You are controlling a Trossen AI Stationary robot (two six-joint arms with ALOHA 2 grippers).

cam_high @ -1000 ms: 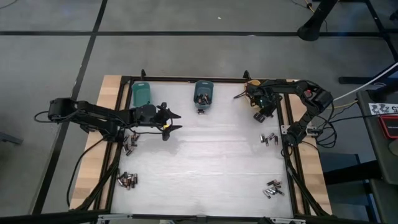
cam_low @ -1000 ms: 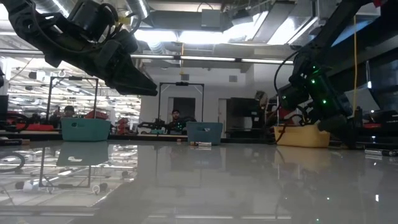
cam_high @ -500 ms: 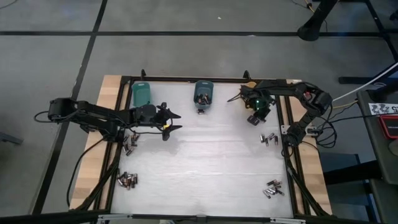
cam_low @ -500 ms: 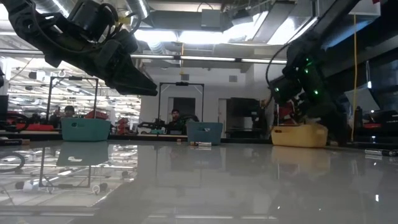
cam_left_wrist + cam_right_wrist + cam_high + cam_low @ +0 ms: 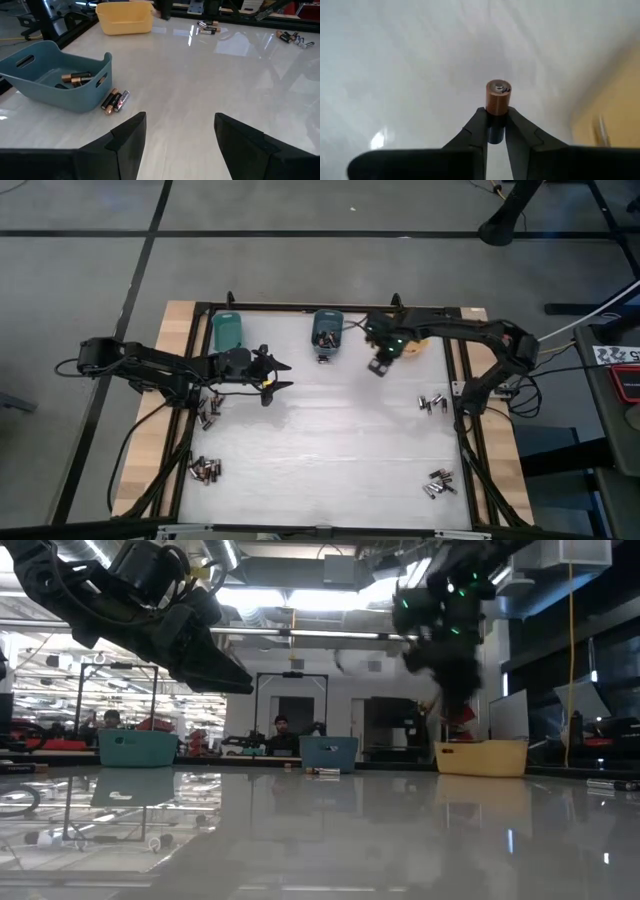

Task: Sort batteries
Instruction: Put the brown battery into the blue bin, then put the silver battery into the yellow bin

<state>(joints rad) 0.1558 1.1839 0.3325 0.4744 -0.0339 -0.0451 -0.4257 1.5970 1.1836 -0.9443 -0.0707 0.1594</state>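
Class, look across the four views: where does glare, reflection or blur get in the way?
Low view: the glossy table mirrors ceiling lights, and the right gripper is smeared. Left wrist view: glare patches near the far batteries. Right wrist view: the held battery is sharp, its background blurred.

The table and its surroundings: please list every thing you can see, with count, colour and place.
Teal plastic bin: one, far edge, left.
Blue plastic bin: one, far edge, middle, batteries inside.
Yellow plastic bin: one, far edge, right.
Loose dark cylindrical batteries: four clusters near the side edges, a few beside the blue bin.
People: dark figures in the room behind.
Left hand: open, above the table's left part.
Right hand: shut on a copper-topped battery.
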